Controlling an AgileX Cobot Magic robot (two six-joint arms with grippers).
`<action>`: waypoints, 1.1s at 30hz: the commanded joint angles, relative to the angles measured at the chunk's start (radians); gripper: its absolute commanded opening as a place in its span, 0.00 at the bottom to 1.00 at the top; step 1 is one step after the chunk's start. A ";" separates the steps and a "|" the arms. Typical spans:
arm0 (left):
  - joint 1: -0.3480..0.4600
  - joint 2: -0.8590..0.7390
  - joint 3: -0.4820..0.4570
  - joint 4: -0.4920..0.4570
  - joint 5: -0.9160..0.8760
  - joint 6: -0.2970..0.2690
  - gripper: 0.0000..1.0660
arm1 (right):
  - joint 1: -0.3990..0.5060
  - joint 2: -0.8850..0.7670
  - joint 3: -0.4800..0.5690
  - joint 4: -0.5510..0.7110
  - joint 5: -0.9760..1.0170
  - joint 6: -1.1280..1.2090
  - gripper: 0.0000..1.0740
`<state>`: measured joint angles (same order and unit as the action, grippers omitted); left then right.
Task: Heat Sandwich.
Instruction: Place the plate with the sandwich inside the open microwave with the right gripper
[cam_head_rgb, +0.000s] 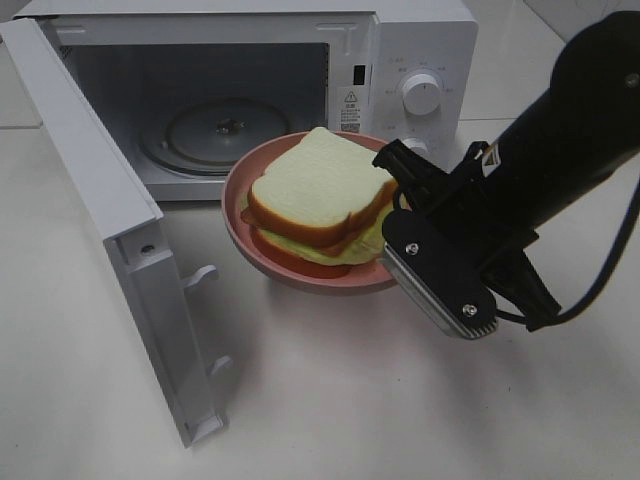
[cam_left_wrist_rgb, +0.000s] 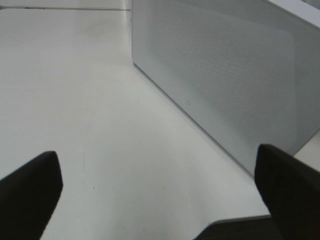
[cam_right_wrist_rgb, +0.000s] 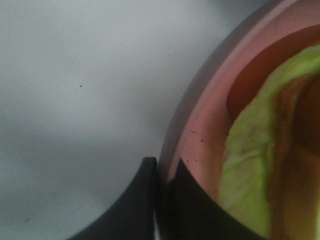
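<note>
The sandwich (cam_head_rgb: 315, 190), two thick white bread slices with lettuce and red filling, lies on a round pink plate (cam_head_rgb: 300, 280). My right gripper (cam_head_rgb: 395, 195) is shut on the plate's right rim and holds it just in front of the open microwave (cam_head_rgb: 400, 40), apparently off the table. The right wrist view shows the fingertips (cam_right_wrist_rgb: 150, 172) pinching the pink plate's rim (cam_right_wrist_rgb: 200, 125), with green lettuce (cam_right_wrist_rgb: 250, 165) beside them. My left gripper (cam_left_wrist_rgb: 160, 200) is open with nothing between its fingers and does not show in the high view.
The microwave door (cam_head_rgb: 110, 220) stands swung out to the left, reaching toward the table's front. A glass turntable (cam_head_rgb: 215, 135) lies in the cavity, and knobs (cam_head_rgb: 420, 93) sit on the right panel. A white dotted panel (cam_left_wrist_rgb: 225, 75) of the microwave stands beyond the left gripper.
</note>
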<state>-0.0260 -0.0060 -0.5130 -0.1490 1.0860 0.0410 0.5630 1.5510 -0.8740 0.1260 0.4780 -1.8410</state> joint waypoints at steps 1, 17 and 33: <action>-0.003 -0.015 0.000 -0.001 -0.014 0.002 0.91 | 0.000 0.036 -0.056 0.013 -0.006 -0.046 0.00; -0.003 -0.015 0.000 -0.001 -0.014 0.002 0.91 | 0.025 0.182 -0.231 0.098 0.009 -0.134 0.00; -0.003 -0.015 0.000 -0.001 -0.014 0.002 0.91 | 0.025 0.318 -0.399 0.136 0.051 -0.150 0.00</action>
<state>-0.0260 -0.0060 -0.5130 -0.1490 1.0860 0.0410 0.5860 1.8630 -1.2450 0.2510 0.5230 -1.9870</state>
